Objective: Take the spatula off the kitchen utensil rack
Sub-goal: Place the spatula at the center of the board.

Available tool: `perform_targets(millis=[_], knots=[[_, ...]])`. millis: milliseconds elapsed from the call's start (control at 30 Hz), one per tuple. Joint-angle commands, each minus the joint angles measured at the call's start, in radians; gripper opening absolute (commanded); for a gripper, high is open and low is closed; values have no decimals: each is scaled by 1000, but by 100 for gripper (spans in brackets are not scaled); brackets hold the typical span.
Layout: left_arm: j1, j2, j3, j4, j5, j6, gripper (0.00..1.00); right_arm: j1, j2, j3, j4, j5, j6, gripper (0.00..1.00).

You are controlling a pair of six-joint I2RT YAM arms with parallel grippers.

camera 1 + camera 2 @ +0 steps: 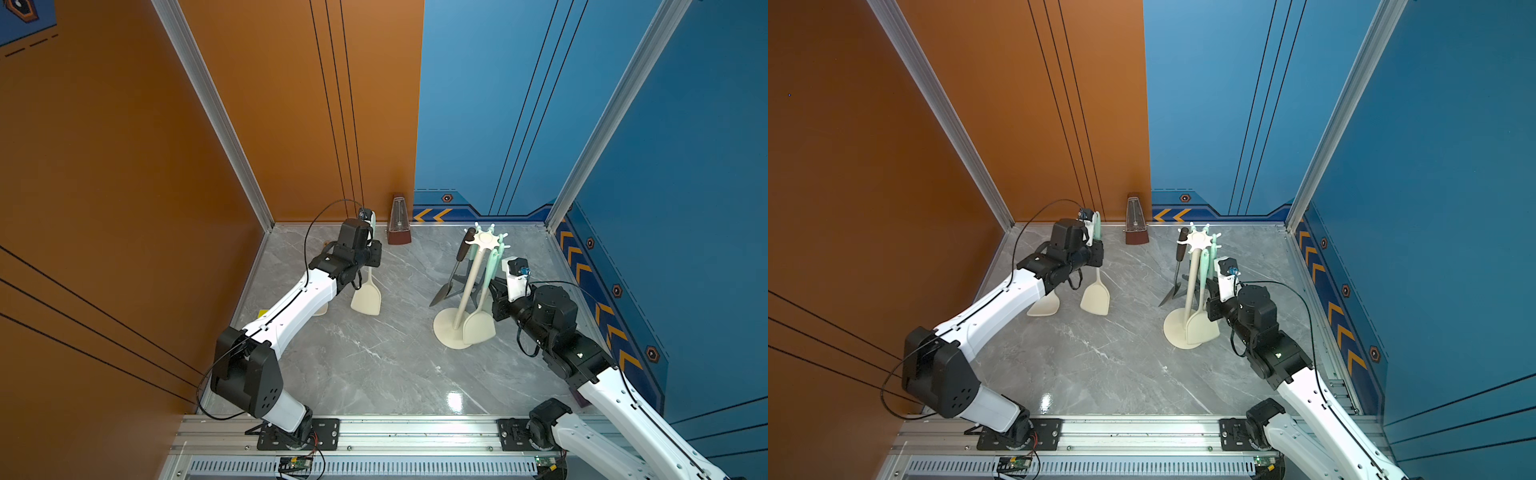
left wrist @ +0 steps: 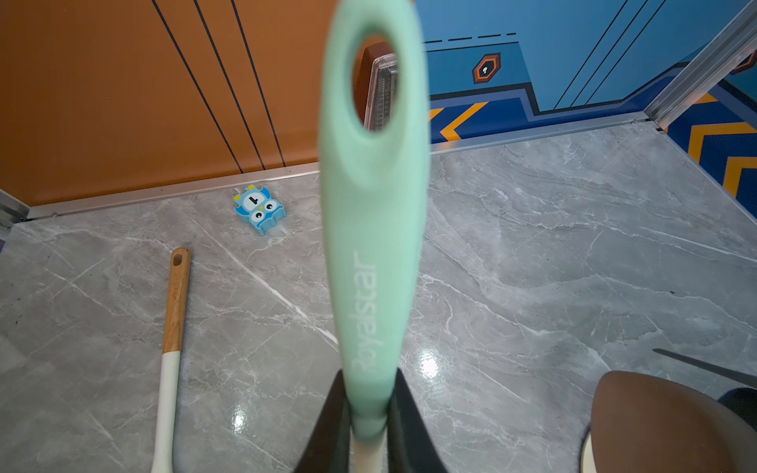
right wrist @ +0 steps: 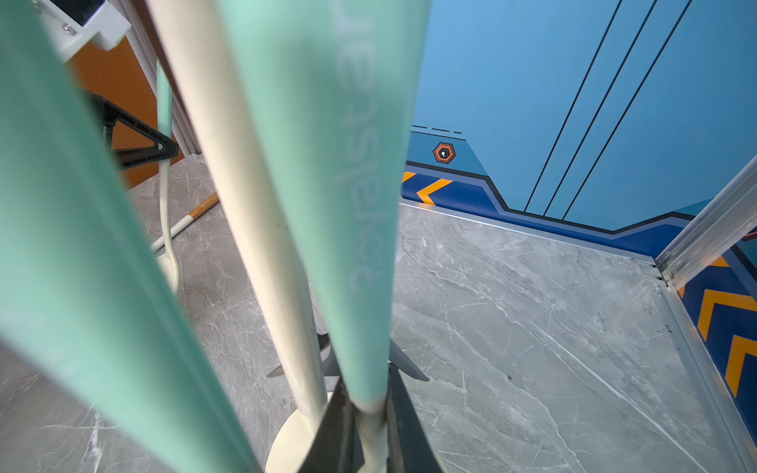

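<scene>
**Stage shown: one spatula freed, a second grasped at the rack.**

- **Left:** The left arm is bent at the elbow and reached toward the back wall, with its wrist roughly level. The left gripper (image 2: pixel 370 391) is clamped on the mint handle of a spatula (image 1: pixel 366 296). This spatula is held upright with its cream blade downward, well apart from the rack. A wood-handled utensil (image 2: pixel 176 295) lies flat on the table (image 1: pixel 395 365) beside it.
- **Centre:** A metronome (image 1: pixel 399 226) stands against the back wall.
- **Right:** The kitchen utensil rack (image 1: pixel 468 286) stands upright. A dark-handled utensil (image 1: pixel 464 245) hangs on its far side.
- **Right arm:** The right arm is brought in low from the near-right. The right gripper (image 3: pixel 370 405) is closed on the lower handle of a second spatula (image 3: pixel 348 204), just beside the pole. A neighbouring mint-handled utensil (image 3: pixel 61 245) hangs close by.
- **Hook:** Whether the second spatula's loop sits on a prong cannot be resolved, because the crown is small in both top views.
- **Judgement:** The grasp is judged complete and the lift pending. A straight upward lift is called for to clear the prong. An outward withdrawal should follow, made without dragging the neighbouring handle or tipping the stand.
</scene>
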Motion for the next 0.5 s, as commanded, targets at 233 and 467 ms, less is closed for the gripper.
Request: perform_targets(millis=[233, 467], knots=[[91, 146, 169, -111, 81, 23, 0, 1, -6, -29, -109, 40, 34, 14], [136, 241, 237, -150, 116, 29, 0, 1, -13, -30, -117, 48, 34, 15]])
